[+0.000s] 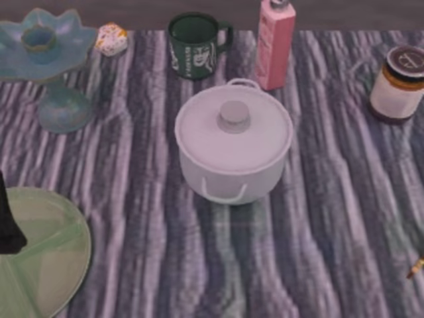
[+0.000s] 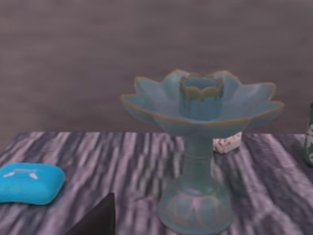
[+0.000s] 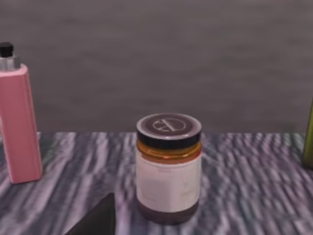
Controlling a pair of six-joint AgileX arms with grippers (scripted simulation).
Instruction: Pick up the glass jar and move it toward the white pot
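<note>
Nothing of the task is done yet, as I read it. On the bench [image 1: 344, 218] the white pot [image 1: 233, 147] sits mid-cloth with its lid on, well off from my right end effector [image 1: 415, 268], of which the top view shows nothing. The glass jar [image 1: 397, 84] stands upright on the cloth at the far right, untouched and well apart from the pot. In my right wrist view the jar [image 3: 168, 168] is straight ahead of the end effector and near, with the pink bottle [image 3: 18, 120] off to one side. I cannot tell whether the right fingers are parted or closed; they hold nothing. My left arm [image 1: 8, 222] is parked at the left edge. Approach, grasp, lift and carry all remain.
</note>
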